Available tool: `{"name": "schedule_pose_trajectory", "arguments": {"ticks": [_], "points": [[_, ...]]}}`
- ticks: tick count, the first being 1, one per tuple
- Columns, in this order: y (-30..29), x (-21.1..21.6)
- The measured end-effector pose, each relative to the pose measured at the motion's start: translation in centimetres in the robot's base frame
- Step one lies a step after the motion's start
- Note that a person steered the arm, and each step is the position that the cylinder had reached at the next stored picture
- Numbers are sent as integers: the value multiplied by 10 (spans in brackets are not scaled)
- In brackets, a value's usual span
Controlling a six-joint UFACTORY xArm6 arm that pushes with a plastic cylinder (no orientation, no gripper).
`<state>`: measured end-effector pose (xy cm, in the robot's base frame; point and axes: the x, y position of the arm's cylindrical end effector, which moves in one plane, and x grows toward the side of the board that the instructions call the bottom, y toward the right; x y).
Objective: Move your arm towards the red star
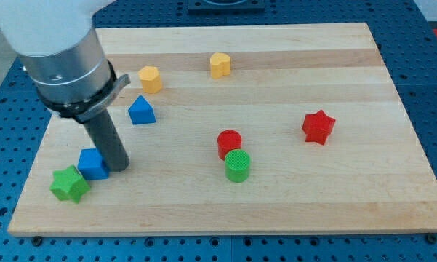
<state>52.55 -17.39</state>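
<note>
Eight blocks on the wooden board (291,196), my tip (118,168) down at the view's lower left touching the blue cube (91,164), green star (69,183) just beside, no claw on this rig so nothing grasped, red star (318,126) well apart at the right, red cylinder (229,142) touching green cylinder (238,166) mid-board

Bright, even overhead light, white-neutral, no colour cast. Worktop (291,65) wood is well exposed, grain readable edge to edge, no hot spots on it. Shadows are soft and short: red star (318,126) drops a faint one just below itself, on the side toward the view's bottom. White arm housing (40,25), far to the view's left of the star, is near clipped, detail lost there. Metal collar (69,76) under it shows mild specular sheen. Focus sharp across frame; slight softness on the housing. No motion blur, no visible edge distortion.
</note>
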Motion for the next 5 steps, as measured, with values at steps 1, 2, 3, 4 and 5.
{"name": "schedule_pose_trajectory", "arguments": {"ticks": [1, 2, 3, 4, 5], "points": [[-18, 2], [-36, 3], [-39, 3], [-16, -20], [29, -60]]}}
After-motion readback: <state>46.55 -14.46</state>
